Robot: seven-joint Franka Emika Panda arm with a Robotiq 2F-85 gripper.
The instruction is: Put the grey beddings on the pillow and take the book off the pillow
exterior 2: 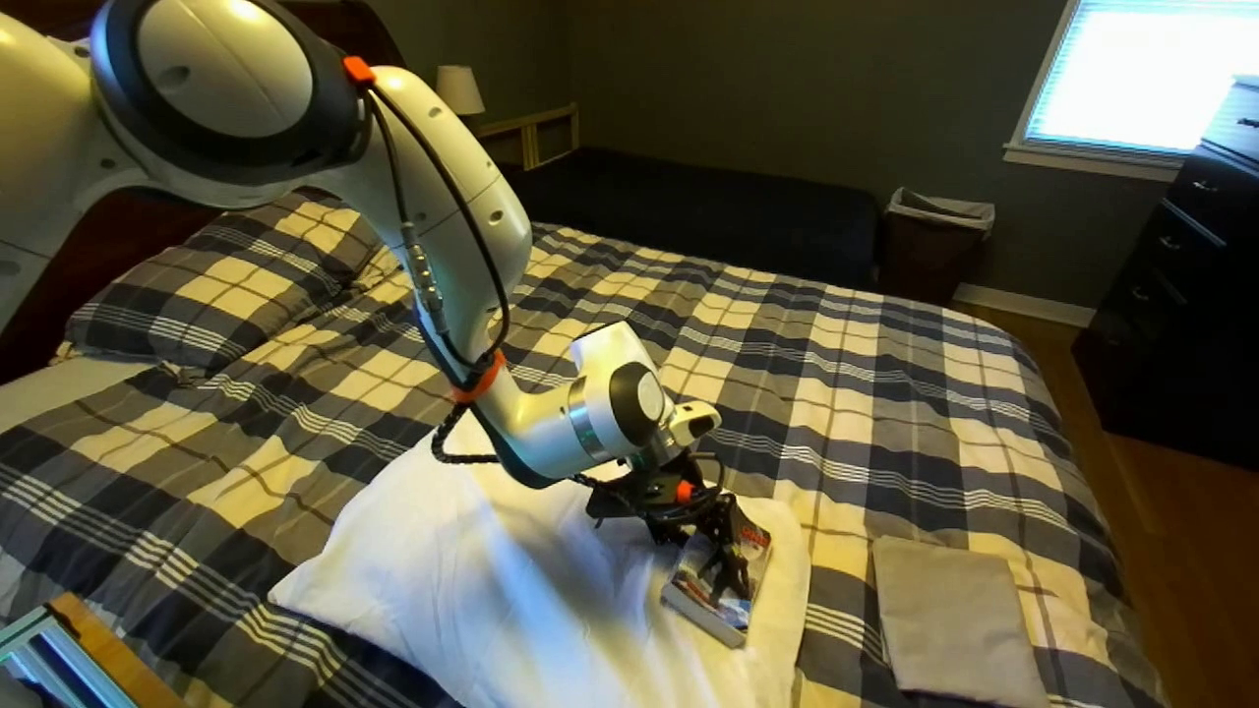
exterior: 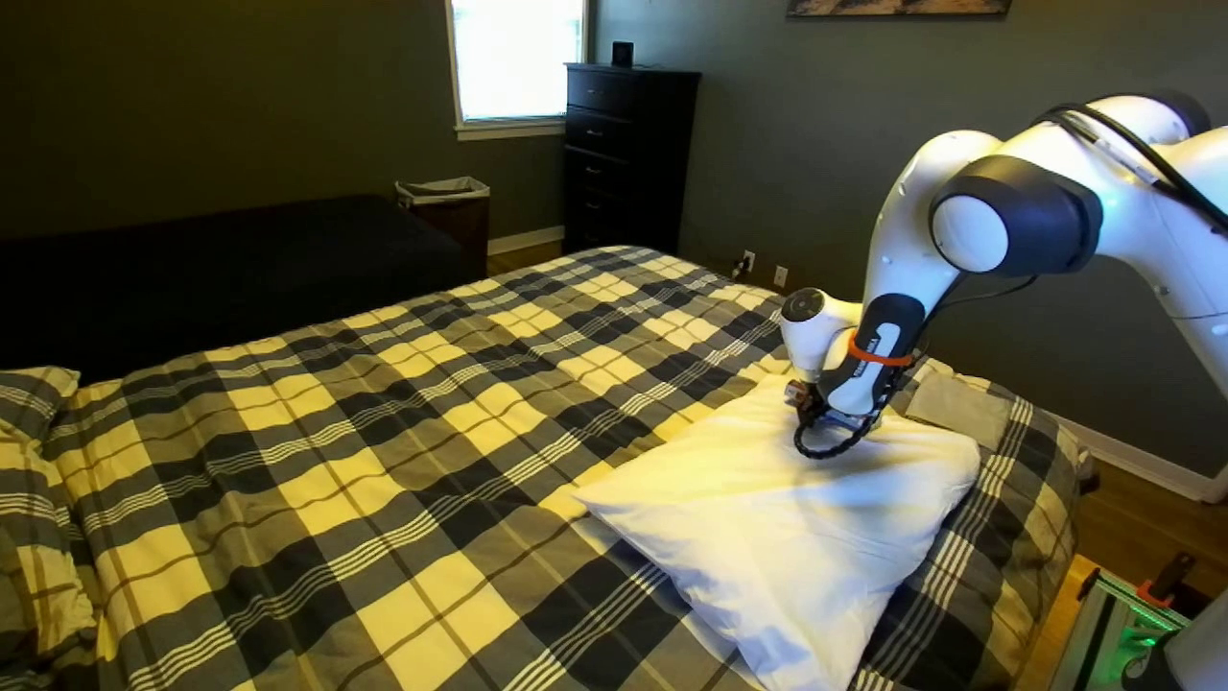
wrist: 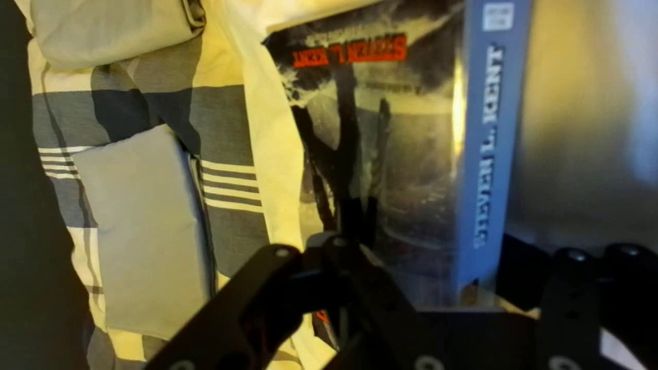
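The white pillow (exterior: 767, 557) lies on the plaid bedspread; it also shows in an exterior view (exterior 2: 462, 580). The book (exterior 2: 703, 590), with a dark cover and blue spine, lies on the pillow's edge. It fills the middle of the wrist view (wrist: 416, 154); in an exterior view the arm hides it. My gripper (exterior 2: 723, 556) points down at the book. In the wrist view, its fingers (wrist: 432, 259) are wide apart, one over the cover's outer side, one beside the spine. Contact is unclear. The folded grey beddings (exterior 2: 954, 619) lie on the bedspread beside the pillow (exterior: 959, 403) (wrist: 146, 231).
The plaid bedspread (exterior: 317, 480) covers the bed around the pillow. A grey-beige fabric fold (wrist: 113, 33) shows at the wrist view's top left. Plaid pillows (exterior 2: 236, 275) lie at the head end. A dark dresser (exterior: 628, 158) and a hamper (exterior 2: 934, 246) stand beyond the bed.
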